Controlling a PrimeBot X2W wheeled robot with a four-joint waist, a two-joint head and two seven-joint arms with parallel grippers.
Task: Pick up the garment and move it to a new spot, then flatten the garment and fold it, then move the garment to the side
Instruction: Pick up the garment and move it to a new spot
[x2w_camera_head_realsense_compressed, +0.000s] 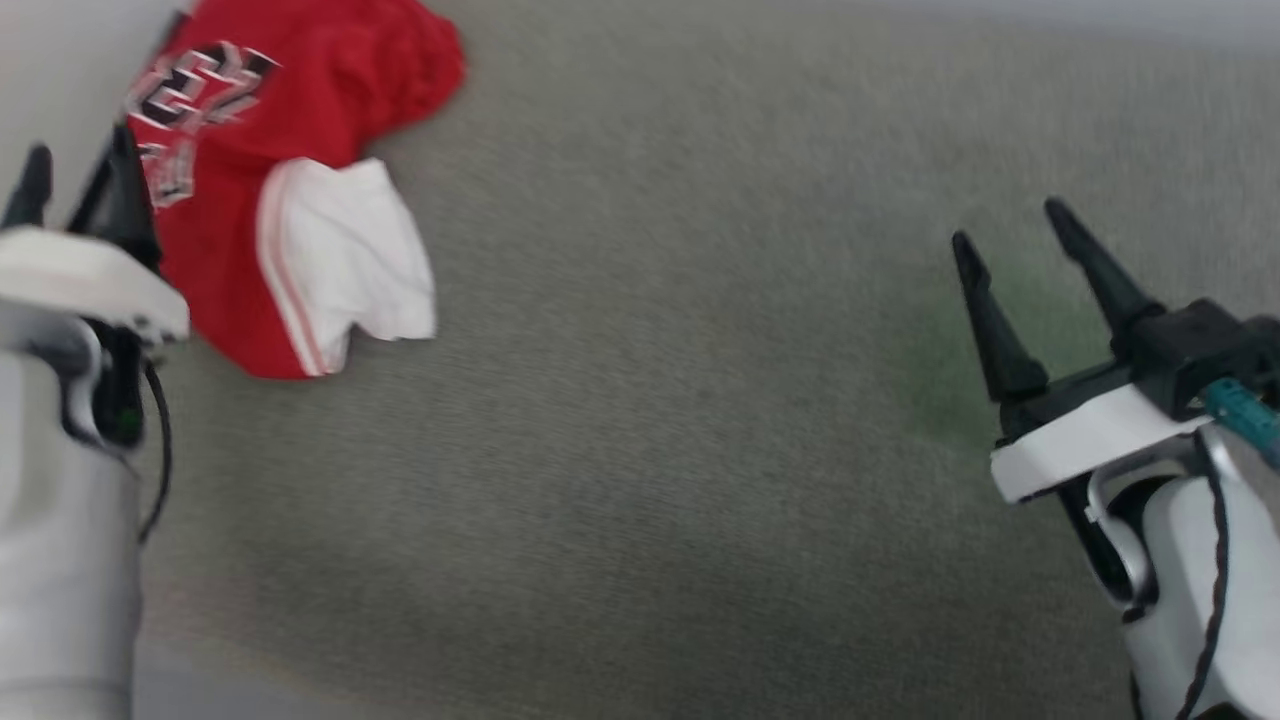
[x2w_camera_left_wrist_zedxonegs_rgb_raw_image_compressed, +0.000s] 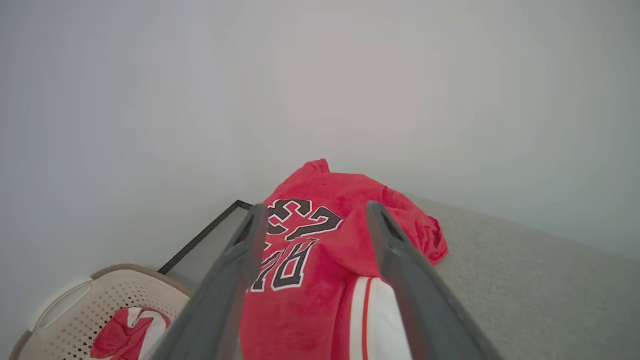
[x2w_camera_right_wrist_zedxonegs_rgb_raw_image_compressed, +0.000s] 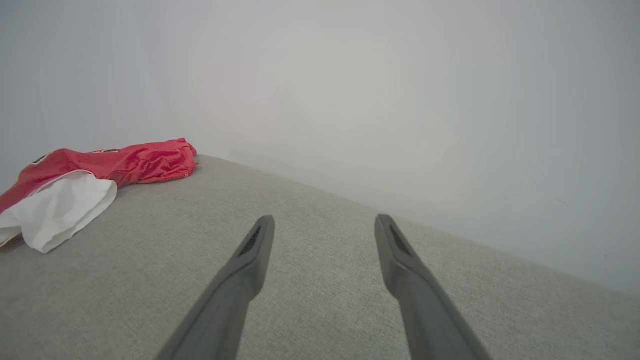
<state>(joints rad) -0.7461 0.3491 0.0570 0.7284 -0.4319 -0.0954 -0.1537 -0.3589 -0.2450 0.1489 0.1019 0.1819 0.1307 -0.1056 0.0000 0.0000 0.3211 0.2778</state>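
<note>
Over the far-left corner of the grey fabric surface (x2w_camera_head_realsense_compressed: 700, 420), your left gripper (x2w_camera_head_realsense_compressed: 80, 155) hangs at the left edge of the garment (x2w_camera_head_realsense_compressed: 300, 110). Its two dark fingers are spread wide and grasp nothing. They do not touch the cloth. From its wrist camera, the fingers frame the black, white-outlined lettering on the red cloth. The garment lies crumpled in that corner, with one white sleeve (x2w_camera_head_realsense_compressed: 345, 250) with red striped trim flopped toward the near side. Past the surface's dark edge sits a pale perforated laundry basket (x2w_camera_left_wrist_zedxonegs_rgb_raw_image_compressed: 125, 295) holding another red-and-white cloth (x2w_camera_left_wrist_zedxonegs_rgb_raw_image_compressed: 125, 335). Well apart on the right, your right gripper (x2w_camera_head_realsense_compressed: 1008, 228) is likewise released and empty above bare fabric, fingers pointing toward the pale far wall (x2w_camera_right_wrist_zedxonegs_rgb_raw_image_compressed: 400, 100).
</note>
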